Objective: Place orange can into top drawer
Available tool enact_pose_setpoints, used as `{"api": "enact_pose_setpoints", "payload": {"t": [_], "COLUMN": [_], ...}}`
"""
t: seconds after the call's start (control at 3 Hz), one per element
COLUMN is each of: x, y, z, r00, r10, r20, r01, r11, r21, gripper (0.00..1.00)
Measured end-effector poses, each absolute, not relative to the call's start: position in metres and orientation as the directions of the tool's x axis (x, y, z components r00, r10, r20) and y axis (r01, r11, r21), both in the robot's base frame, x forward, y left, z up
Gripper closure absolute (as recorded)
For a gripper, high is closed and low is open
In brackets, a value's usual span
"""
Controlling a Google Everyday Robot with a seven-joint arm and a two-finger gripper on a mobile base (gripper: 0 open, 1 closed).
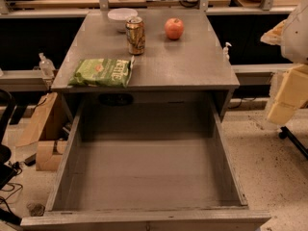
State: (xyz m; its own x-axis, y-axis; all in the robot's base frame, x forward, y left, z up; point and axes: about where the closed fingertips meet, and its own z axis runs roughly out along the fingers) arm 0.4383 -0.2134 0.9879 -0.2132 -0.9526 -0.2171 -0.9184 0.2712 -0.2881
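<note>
- Done, by my reading: the top drawer (226, 167) is already pulled far out below the front edge of the table (192, 66), with its floor open to view and nothing lying in it.
- Not yet done: the orange can (135, 35) has not gone in. It stands upright on the tabletop about midway between the back and front edges, a little left of the middle and well apart from the drawer.
- Left to do, as I judge it: reach over the table, grasp the can, carry it forward past the front edge, lower it into the drawer and let go. That is nearly the whole task.
- The gripper (286, 97) is probably the pale yellowish shape at the right border of the view, off beyond the table's right edge and well apart from the can. It is wide open. It does not hold the can.
- Counted: one orange can.
- One open drawer.
- One apple (174, 28), near the back edge to the right of the can and not touching it.
- One white bowl (120, 16), at the back edge behind the can; whether they touch I cannot tell.
- One green chip bag (102, 72), lying flat at the front left corner along the front edge.
- One gripper.
</note>
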Motion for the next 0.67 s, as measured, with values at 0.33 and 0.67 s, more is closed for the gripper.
{"api": "enact_pose_setpoints", "payload": {"t": [0.33,0.67], "x": [0.4383,0.4429], "y": [-0.2134,-0.2134], "z": [0.9879,0.9910], "r00": [-0.213,-0.214], "r10": [-0.953,-0.944], "r20": [-0.217,-0.253], "r01": [-0.918,-0.914], "r11": [0.271,0.285], "r21": [-0.288,-0.290], "gripper": [0.00,0.00]}}
